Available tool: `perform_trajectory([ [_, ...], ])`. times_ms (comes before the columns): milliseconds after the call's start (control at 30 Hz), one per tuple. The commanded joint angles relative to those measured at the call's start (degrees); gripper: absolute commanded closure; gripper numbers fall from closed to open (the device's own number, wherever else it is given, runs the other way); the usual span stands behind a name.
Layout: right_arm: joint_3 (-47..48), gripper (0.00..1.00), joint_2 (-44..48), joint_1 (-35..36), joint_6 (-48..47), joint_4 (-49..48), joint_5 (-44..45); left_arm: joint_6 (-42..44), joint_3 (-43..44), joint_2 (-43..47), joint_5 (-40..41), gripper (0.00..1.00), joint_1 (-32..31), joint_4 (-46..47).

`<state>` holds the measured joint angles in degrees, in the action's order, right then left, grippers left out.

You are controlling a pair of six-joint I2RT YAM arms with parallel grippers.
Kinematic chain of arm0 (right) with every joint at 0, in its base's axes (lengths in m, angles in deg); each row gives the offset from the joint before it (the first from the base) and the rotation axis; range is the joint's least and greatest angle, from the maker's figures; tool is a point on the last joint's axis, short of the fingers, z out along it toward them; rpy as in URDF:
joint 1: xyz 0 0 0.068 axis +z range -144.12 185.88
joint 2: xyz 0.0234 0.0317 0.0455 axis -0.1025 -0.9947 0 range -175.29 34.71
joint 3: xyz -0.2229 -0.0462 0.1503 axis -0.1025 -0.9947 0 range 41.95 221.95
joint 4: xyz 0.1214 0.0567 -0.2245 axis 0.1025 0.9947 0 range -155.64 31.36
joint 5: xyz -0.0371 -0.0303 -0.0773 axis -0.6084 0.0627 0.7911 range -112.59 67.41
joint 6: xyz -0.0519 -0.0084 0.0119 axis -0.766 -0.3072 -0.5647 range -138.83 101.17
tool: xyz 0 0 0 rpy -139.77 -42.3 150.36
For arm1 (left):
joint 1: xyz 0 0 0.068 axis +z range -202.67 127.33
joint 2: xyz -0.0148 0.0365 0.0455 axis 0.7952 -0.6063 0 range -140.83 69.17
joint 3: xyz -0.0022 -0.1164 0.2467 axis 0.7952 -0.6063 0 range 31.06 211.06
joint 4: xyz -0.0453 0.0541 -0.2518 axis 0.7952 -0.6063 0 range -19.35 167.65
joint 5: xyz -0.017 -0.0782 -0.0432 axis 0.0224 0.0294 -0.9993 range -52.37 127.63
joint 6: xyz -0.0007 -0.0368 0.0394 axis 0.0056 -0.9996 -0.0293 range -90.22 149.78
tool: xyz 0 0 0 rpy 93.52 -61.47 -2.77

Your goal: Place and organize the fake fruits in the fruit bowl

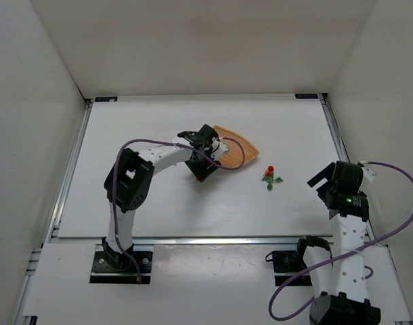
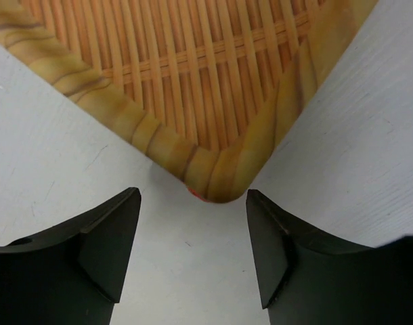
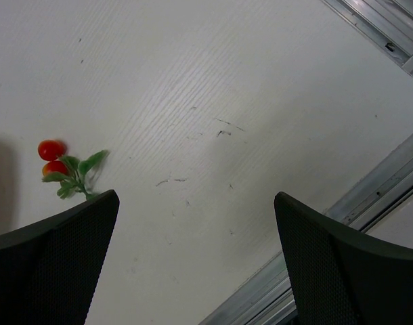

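The fruit bowl (image 1: pixel 239 147), a light-brown wooden dish with fine slats, lies on the table behind the left arm's wrist. In the left wrist view one rounded corner of the bowl (image 2: pixel 220 179) points straight at my left gripper (image 2: pixel 193 196), whose jaws stand apart on either side with only bare table between them. A sliver of red (image 2: pixel 193 191) peeks out from under that corner. The left gripper (image 1: pixel 212 143) sits at the bowl's left edge. A red-orange fruit cluster with green leaves (image 1: pixel 270 175) lies right of the bowl. My right gripper (image 1: pixel 316 181) is open and empty, with the cluster (image 3: pixel 61 166) off its left finger.
White walls close the table in on three sides. A metal rail (image 1: pixel 336 139) runs along the right edge, and the same rail (image 3: pixel 369 203) shows close under the right gripper. A purple cable (image 1: pixel 159 142) loops over the left arm.
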<state>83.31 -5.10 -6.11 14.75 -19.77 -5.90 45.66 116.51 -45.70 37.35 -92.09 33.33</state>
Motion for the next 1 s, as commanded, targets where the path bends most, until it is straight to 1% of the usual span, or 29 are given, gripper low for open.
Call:
perform_trajectory([
  [0,2.0,0.00,-0.6,-0.1,-1.8,-1.1,1.2,-0.7,1.9,-1.0,-2.4,0.27,-0.4,0.8],
  [33,2.5,0.00,-0.6,-0.1,-1.8,-1.1,1.2,-0.7,1.9,-1.0,-2.4,0.29,-0.4,0.8],
  [167,2.5,0.00,-0.6,-0.1,-2.4,-0.6,2.3,-0.7,1.4,-2.2,-2.4,0.32,-0.4,0.8],
  [233,3.0,0.00,-0.6,-0.1,-2.4,-0.6,2.9,-0.7,0.8,-2.2,-2.9,0.36,-0.4,0.8],
  [267,3.0,0.00,-0.6,-0.1,-2.4,-0.6,2.9,-0.7,0.8,-2.7,-2.9,0.36,-0.4,0.8],
  [333,3.0,0.00,-0.6,-0.1,-2.4,-0.6,2.9,-1.2,0.8,-2.7,-2.9,0.40,-0.4,0.8],
  [400,3.5,0.00,-0.6,-0.1,-2.4,-0.1,2.9,-1.2,1.4,-3.3,-3.4,0.48,-0.4,0.8],
  [467,3.5,0.00,-0.6,-0.1,-2.4,-0.1,2.9,-1.2,1.9,-3.3,-3.4,0.50,-0.4,0.8],
  [500,4.1,0.00,-0.6,-0.1,-2.4,-0.1,3.4,-1.2,1.9,-3.3,-3.4,0.57,-0.4,0.8],
  [567,4.1,0.00,-0.6,-0.1,-2.4,0.5,3.4,-1.2,1.9,-3.3,-2.8,0.62,-0.4,0.8],
  [600,4.1,0.00,-0.1,-0.1,-2.4,0.5,3.4,-1.2,1.9,-2.6,-2.8,0.66,0.1,0.8],
  [667,4.1,0.00,-0.1,-0.1,-2.4,0.5,3.4,-1.2,0.7,-1.1,-2.2,0.70,0.1,0.8],
  [700,4.1,0.00,-0.1,-0.1,-2.4,0.5,3.4,-1.2,0.1,-0.2,-1.6,0.70,0.1,0.8],
  [767,4.1,0.00,-0.1,-0.1,-2.4,0.5,2.7,-1.2,-2.3,2.9,0.2,0.74,0.1,0.8],
  [833,3.5,0.00,-0.1,-0.1,-2.4,0.5,2.0,-1.2,-4.5,6.5,2.4,0.76,0.1,0.0],
  [967,1.4,0.00,-1.3,-0.1,-2.4,-0.6,-1.8,0.1,-5.4,12.2,3.7,0.77,0.1,-3.1],
])
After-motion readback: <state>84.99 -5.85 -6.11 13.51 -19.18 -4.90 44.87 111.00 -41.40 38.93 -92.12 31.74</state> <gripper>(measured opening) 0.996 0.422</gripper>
